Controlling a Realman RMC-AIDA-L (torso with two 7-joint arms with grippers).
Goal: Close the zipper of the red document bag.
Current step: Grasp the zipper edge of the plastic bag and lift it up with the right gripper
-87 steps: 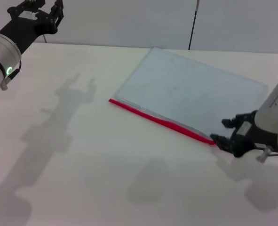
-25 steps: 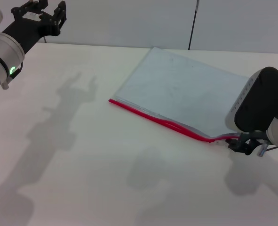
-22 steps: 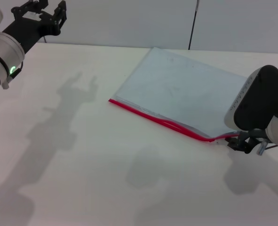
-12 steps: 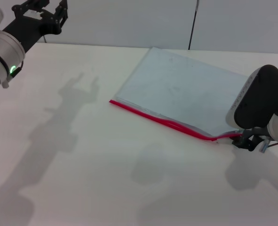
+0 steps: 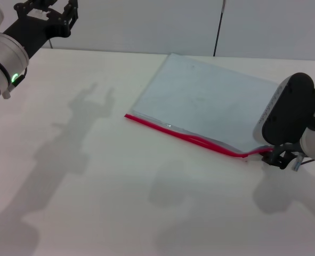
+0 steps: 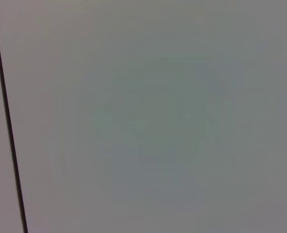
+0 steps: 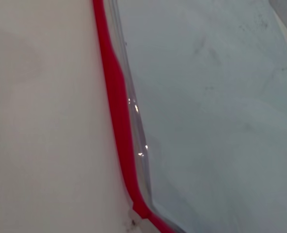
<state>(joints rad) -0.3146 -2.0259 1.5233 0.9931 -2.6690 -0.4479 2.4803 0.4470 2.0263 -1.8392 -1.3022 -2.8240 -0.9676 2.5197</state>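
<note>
- The red document bag [image 5: 205,101] lay flat on the white table [image 5: 93,202], in the upper right part of the head view, its long edges running on a slant from centre-left down toward the right.
- The zipper [image 5: 189,140] ran along the bag's near long edge as a thin red strip, from about the middle of the frame down to the right edge region, where its end lifted and bent a little off the table.
- The right gripper [image 5: 281,158] sat low at the right side of the head view, at that raised end of the zipper; its bulky wrist housing hid most of the fingers, so whether they were clamped on the strip could not be told.
- In the right wrist view the zipper [image 7: 116,97] crossed the frame from the top down to the bottom centre, with the bag's translucent face [image 7: 216,107] on one side and bare table on the other.
- The left gripper [image 5: 48,12] hung in the upper left corner of the head view, well apart from the bag, its dark fingers spread apart.
- The left wrist view showed only a plain grey wall.
</note>
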